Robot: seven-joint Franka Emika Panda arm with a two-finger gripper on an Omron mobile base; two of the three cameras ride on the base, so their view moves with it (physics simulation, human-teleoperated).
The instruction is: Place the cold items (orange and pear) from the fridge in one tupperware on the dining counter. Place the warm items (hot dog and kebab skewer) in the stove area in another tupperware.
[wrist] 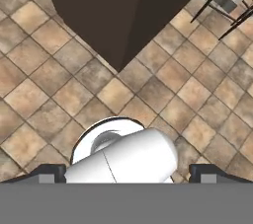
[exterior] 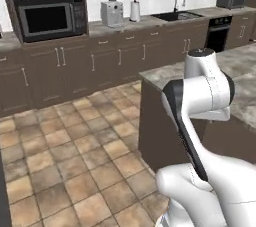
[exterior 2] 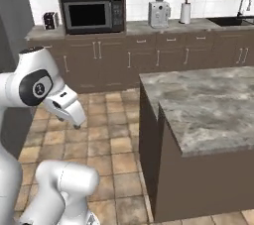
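Arm folded close over its base, claw open and pointing down.

The white arm (exterior: 200, 121) rises from the base, bends at a dark-jointed elbow and doubles back on itself, so its upper links sit stacked above the lower ones. In the right base view the arm (exterior 2: 42, 87) shows a rounded shoulder joint with a dark cap and a short white link slanting down and to the right. In the hand view the claw (wrist: 128, 172) looks straight down towards the floor; its two dark fingertips (wrist: 49, 172) stand wide apart at the lower edge, one on each side, with nothing held between them.
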